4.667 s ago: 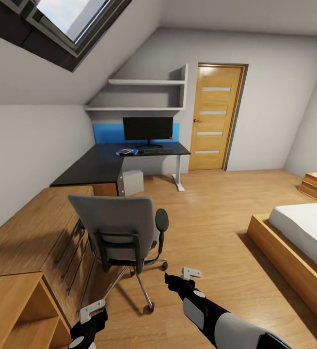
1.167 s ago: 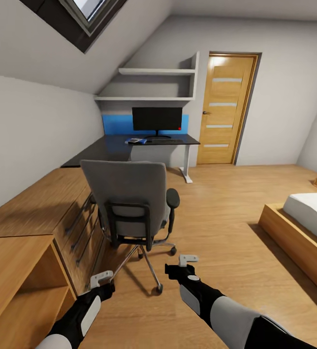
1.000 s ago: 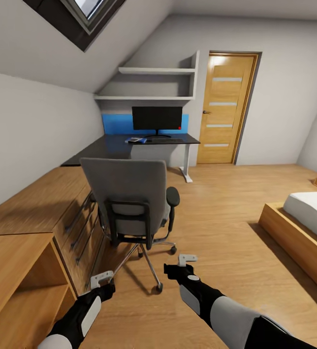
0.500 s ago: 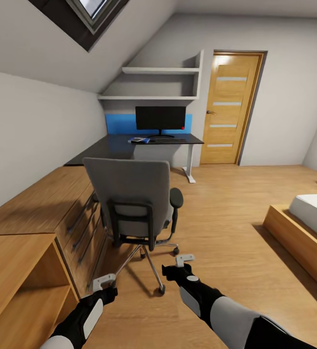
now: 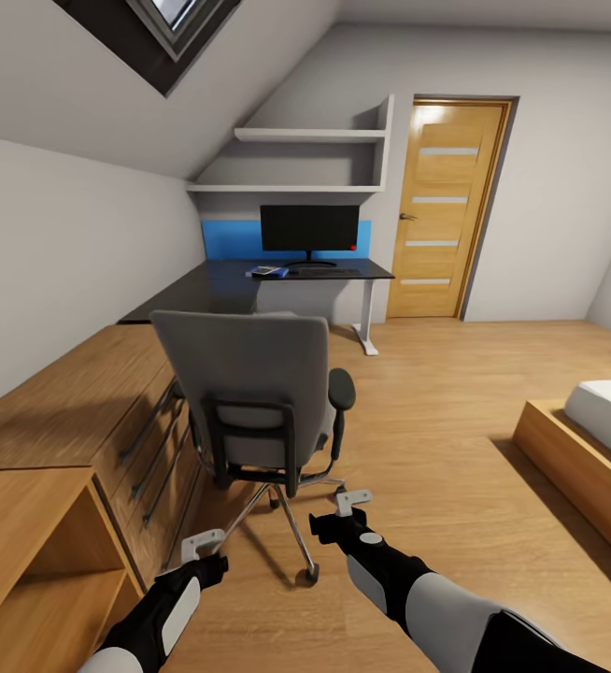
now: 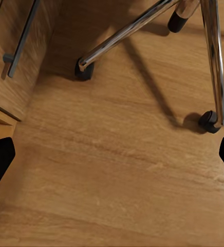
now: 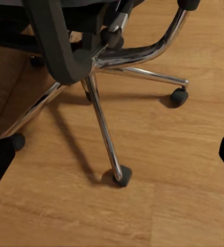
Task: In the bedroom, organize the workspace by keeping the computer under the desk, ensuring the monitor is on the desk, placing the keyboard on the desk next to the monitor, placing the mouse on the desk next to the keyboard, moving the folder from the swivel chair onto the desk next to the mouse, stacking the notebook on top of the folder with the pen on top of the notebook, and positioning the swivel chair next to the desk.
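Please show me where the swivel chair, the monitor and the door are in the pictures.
Swivel chair (image 5: 245, 369), head view, on the grey backrest.
Monitor (image 5: 308, 228), head view, on the middle of the dark screen.
Door (image 5: 444, 210), head view, on the wooden panel between the glass strips.

The dark desk (image 5: 203, 294) carries monitor (image 5: 309, 229), keyboard (image 5: 324, 271) and folder (image 5: 266, 272).

I see a wooden door (image 5: 447, 207) far ahead of my grippers, wall shelves (image 5: 296, 161) beside it, a drawer unit (image 5: 109, 411) at left, a bed (image 5: 590, 449) at right.
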You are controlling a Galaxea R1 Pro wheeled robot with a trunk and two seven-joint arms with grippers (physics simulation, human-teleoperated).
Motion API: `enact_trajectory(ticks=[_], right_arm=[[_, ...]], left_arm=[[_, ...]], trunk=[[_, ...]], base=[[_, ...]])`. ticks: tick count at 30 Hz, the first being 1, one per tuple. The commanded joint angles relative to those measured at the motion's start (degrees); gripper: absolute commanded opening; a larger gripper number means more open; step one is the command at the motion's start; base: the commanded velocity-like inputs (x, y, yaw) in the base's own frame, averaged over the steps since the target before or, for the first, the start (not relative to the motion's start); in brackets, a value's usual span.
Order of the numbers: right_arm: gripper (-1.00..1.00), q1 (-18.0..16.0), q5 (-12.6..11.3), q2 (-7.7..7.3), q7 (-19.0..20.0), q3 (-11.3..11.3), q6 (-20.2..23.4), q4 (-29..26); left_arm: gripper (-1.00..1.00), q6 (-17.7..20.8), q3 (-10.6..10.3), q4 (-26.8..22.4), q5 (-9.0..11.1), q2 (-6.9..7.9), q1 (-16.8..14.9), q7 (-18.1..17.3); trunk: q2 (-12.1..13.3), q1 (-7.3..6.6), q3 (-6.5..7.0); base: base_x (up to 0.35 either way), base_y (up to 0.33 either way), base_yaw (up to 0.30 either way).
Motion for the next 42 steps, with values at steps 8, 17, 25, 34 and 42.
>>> enact_trajectory(ticks=[8, 17, 25, 34, 42], right_arm=[[1.0, 0.48, -0.41, 0.0, -0.07, 0.93, -0.2, 0.01], [1.0, 0.65, -0.4, 0.0, -0.08, 1.03, -0.22, 0.01], [1.0, 0.66, 0.48, 0.0, -0.08, 1.03, -0.26, 0.01], [1.0, 0.67, 2.11, 0.0, -0.08, 0.96, -0.28, 0.01], [1.0, 0.67, 2.15, 0.0, -0.08, 1.03, -0.28, 0.01]], left_arm=[[1.0, 0.2, -0.09, -0.1, 0.61, -0.05, -0.01, 0.23], [1.0, 0.19, -0.1, -0.06, 0.62, -0.05, -0.01, 0.23], [1.0, 0.18, -0.1, -0.01, 0.62, -0.06, -0.01, 0.27], [1.0, 0.16, -0.1, 0.25, 0.63, -0.02, -0.01, 0.29], [1.0, 0.1, -0.1, 0.39, 0.62, -0.02, -0.01, 0.29]], trunk=[[-0.02, 0.0, -0.06], [-0.02, 0.0, -0.06], [-0.02, 0.0, -0.06], [-0.02, 0.0, -0.06], [-0.02, 0.0, -0.06]], base=[[0.102, 0.057, 0.0], [0.092, 0.017, 0.0], [0.121, 0.0, 0.0], [0.269, -0.006, 0.0], [0.317, -0.06, 0.0]])
